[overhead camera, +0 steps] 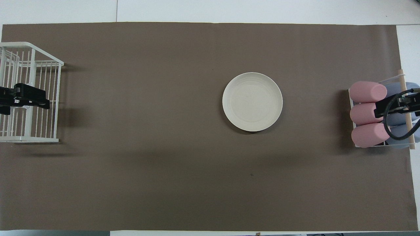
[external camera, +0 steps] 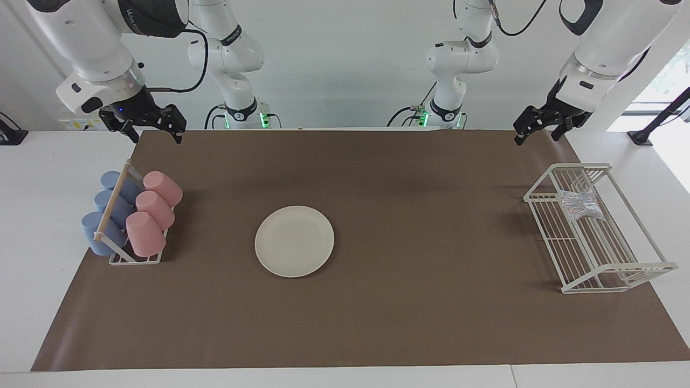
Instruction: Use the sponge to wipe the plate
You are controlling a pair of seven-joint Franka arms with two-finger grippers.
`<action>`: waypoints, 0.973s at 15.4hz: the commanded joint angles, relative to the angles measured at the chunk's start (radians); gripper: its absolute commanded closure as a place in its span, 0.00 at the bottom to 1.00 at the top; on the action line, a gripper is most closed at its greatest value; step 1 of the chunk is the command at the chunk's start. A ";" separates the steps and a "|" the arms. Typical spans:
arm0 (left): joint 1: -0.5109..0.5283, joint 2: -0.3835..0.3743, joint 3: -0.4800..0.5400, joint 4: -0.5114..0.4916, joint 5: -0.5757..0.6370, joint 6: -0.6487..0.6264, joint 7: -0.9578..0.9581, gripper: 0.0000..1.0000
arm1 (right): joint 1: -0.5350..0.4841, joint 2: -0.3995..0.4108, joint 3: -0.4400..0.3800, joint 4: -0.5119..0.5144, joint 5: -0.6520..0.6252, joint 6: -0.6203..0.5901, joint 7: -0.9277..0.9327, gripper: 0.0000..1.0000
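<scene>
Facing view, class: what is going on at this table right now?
Nothing is being handled yet. The plate lies bare on the brown mat. The sponge sits in the wire rack at the left arm's end. The left gripper and right gripper both wait, open and empty, raised near their bases.
</scene>
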 commanded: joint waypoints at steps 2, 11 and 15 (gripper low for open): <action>-0.003 0.005 0.007 0.020 -0.012 -0.006 -0.030 0.00 | -0.012 -0.021 0.004 -0.024 0.012 0.001 -0.026 0.00; 0.011 -0.023 0.005 -0.070 0.005 0.118 -0.127 0.00 | -0.012 -0.021 0.004 -0.024 0.012 0.001 -0.027 0.00; -0.009 0.043 0.000 -0.086 0.178 0.139 -0.129 0.00 | -0.011 -0.021 0.004 -0.022 0.012 0.001 -0.026 0.00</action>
